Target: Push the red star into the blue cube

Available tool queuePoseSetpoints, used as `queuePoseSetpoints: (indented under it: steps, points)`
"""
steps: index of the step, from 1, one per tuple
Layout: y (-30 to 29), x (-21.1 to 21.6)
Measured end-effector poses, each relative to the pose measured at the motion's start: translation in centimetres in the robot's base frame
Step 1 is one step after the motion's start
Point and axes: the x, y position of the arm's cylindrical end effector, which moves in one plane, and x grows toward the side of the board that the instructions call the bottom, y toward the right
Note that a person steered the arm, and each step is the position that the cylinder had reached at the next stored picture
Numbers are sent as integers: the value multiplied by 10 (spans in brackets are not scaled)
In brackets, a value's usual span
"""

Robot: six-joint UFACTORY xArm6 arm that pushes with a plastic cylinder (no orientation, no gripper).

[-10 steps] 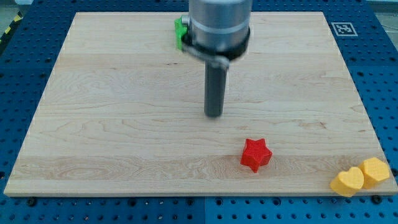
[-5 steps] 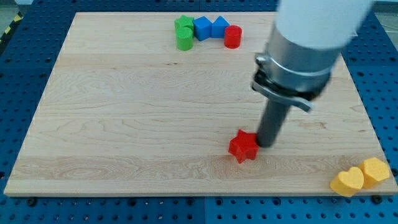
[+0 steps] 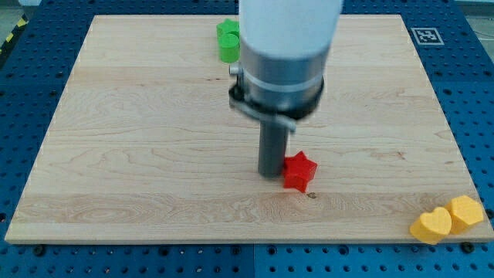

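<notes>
Red star [image 3: 299,171]: touching my tip on the view's right.
My tip [image 3: 269,173]: bare rod end, grasping nothing.
Green blocks [image 3: 228,42]: far toward the view's top.
Blue cube: hidden behind the arm.

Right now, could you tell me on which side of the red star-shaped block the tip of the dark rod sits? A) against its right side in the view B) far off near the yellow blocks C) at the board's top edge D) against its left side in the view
D: my tip rests against the view's left side of the red star.
</notes>
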Motion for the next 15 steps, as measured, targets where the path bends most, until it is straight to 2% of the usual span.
queuePoseSetpoints:
  steps: [1, 3, 4, 6, 8, 9, 10, 12, 13, 14, 15]
  points:
    - [0, -34]
    - [6, 43]
    - [41, 52]
    - [52, -33]
    - [50, 47]
    - [78, 67]
    - [99, 42]
    - [73, -69]
    - [72, -89]
    - [77, -60]
    - [51, -47]
